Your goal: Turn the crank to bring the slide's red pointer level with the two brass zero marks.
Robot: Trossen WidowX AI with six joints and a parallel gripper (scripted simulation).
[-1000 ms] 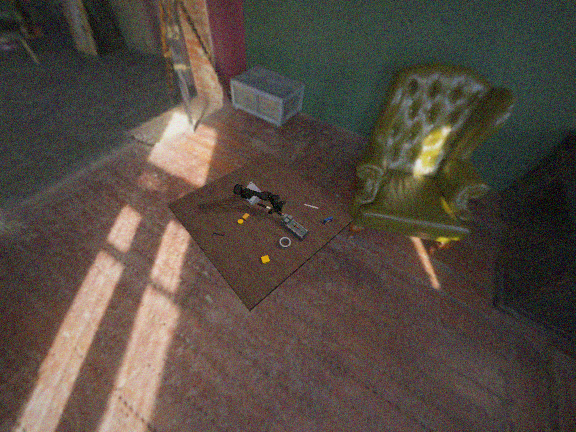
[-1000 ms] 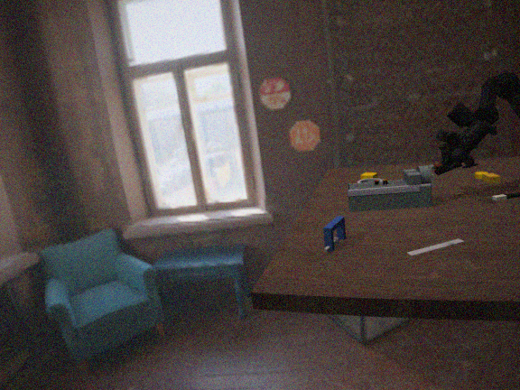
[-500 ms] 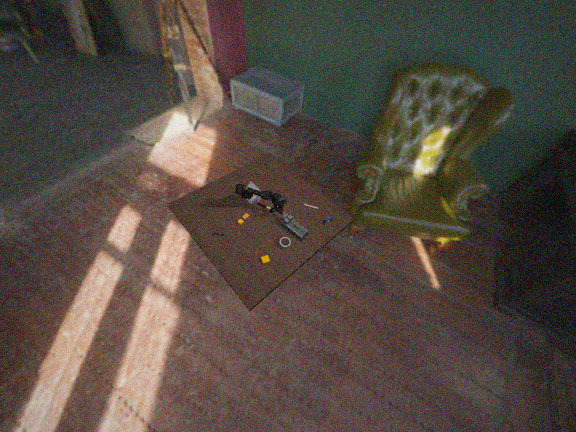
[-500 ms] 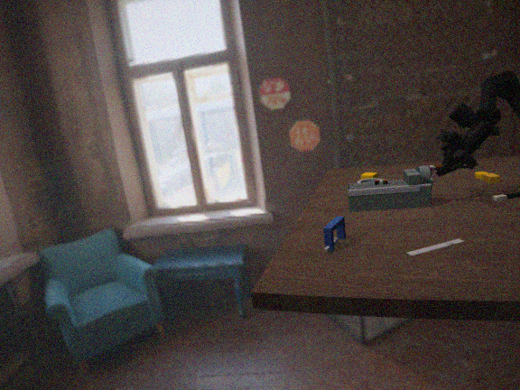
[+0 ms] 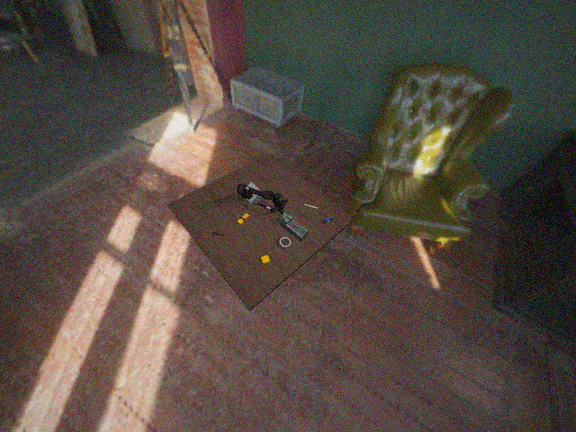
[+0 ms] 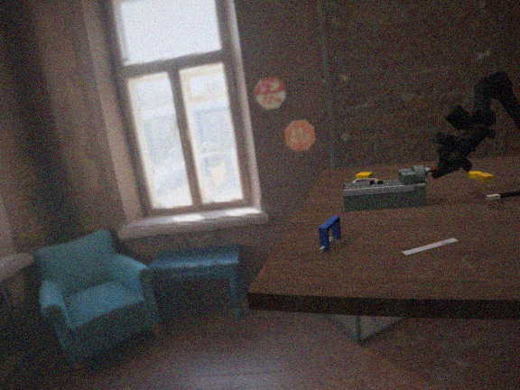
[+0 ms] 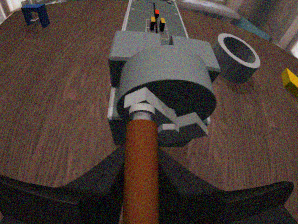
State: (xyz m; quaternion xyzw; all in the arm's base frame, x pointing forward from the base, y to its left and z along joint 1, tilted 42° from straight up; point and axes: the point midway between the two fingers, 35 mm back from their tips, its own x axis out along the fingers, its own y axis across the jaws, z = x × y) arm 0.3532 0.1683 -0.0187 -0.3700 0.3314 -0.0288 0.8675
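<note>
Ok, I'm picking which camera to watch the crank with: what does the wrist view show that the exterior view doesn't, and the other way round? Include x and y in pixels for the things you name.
Only wrist: the grey ring [image 7: 223, 59] and the red pointer [image 7: 157, 12] near two brass marks [image 7: 153, 20].
Only exterior: the white strip [image 6: 430, 246] and the teal armchair [image 6: 92, 289].
Both: the claw [image 6: 434, 173] [image 7: 139, 151] shut on the orange handle [image 6: 433, 171] [image 7: 141, 170], and the blue arch [image 6: 323, 234] [image 7: 34, 8].

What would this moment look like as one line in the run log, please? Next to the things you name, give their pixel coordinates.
claw [image 6: 434, 173] [image 7: 139, 151]: shut on crank handle [image 7: 141, 170] | red pointer [image 7: 157, 12]: beyond brass marks [image 7: 162, 21] in wrist view | release: not done
</note>
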